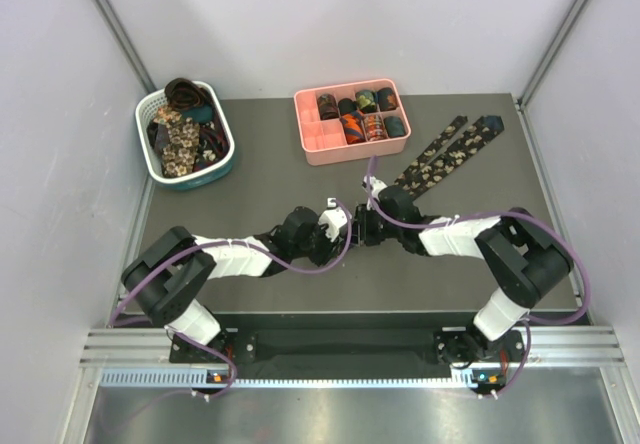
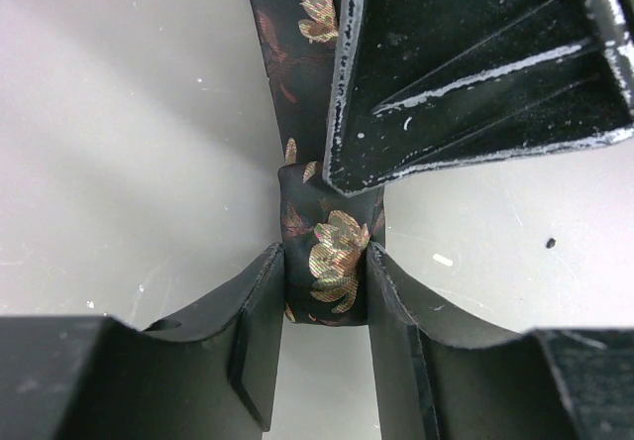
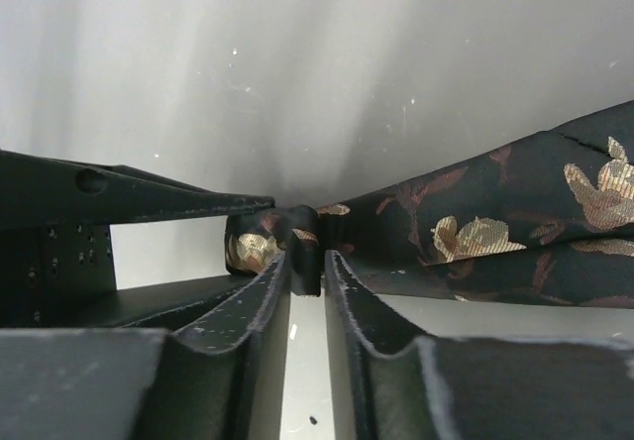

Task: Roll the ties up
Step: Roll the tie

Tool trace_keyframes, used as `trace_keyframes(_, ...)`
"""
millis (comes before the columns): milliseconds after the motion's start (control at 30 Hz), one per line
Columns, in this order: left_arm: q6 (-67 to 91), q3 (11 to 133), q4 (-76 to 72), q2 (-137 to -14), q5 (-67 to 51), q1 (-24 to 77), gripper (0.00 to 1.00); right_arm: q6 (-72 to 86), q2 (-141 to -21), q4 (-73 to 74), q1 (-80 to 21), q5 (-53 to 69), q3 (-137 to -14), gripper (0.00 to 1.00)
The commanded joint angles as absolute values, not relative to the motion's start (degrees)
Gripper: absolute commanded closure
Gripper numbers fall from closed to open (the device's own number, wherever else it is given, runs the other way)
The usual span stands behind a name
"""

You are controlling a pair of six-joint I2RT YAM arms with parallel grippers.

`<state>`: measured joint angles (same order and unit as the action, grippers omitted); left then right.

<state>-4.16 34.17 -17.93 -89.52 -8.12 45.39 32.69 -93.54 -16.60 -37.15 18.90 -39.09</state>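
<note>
Left gripper (image 2: 325, 267), part-closed, clamps the started coil (image 2: 329, 247) of the tie (image 1: 440, 159) at the middle of the table (image 1: 250, 174), tail running to the far right corner; right gripper (image 3: 309, 267) stands narrow at the adjoining fold, hold unconfirmed, so a slack pinch could let the coil unwind.

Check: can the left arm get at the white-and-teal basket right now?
Probably not yet. The left gripper is clamped on the rolled end of the floral tie, with the right gripper pinching the strip beside it. The table toward the white-and-teal basket looks free once it lets go.
</note>
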Motion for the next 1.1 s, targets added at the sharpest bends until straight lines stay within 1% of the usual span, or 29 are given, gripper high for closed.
trace_keyframes(0,-4.0,35.2,-18.2,-89.2,-7.9,45.5,0.58,30.6,-94.3,-16.0,-36.4,19.5,-41.5,0.81)
trace_keyframes(67,-4.2,35.2,-18.0,-88.8,-8.0,45.6,0.58,30.2,-95.4,-15.6,-36.3,19.8,-42.1,0.83)
trace_keyframes(100,-4.2,35.2,-18.0,-88.5,-8.1,45.6,0.56,30.1,-95.7,-15.3,-36.4,19.8,-42.2,0.87)
trace_keyframes(267,-4.9,35.0,-17.8,-85.5,-8.3,45.6,0.43,30.0,-96.6,-14.7,-36.4,18.9,-41.8,0.96)
trace_keyframes(333,-5.8,35.0,-17.7,-84.6,-7.9,45.5,0.41,30.0,-96.5,-14.7,-36.5,18.7,-41.6,0.97)
trace_keyframes(433,-6.6,35.7,-16.9,-83.6,-7.2,45.6,0.38,30.0,-96.4,-14.7,-36.5,18.8,-41.2,0.98)
trace_keyframes(500,-6.5,37.1,-15.6,-84.2,-7.0,45.6,0.35,30.0,-96.3,-14.7,-36.4,18.9,-41.2,0.98)
trace_keyframes(900,-9.5,41.7,-15.5,-92.5,-11.0,45.6,0.32,30.4,-95.4,-13.9,-36.4,19.2,-42.0,0.98)
trace_keyframes(1067,-9.6,40.3,-16.3,-93.4,-13.4,45.6,0.30,31.0,-95.8,-14.1,-36.3,19.3,-42.2,0.99)
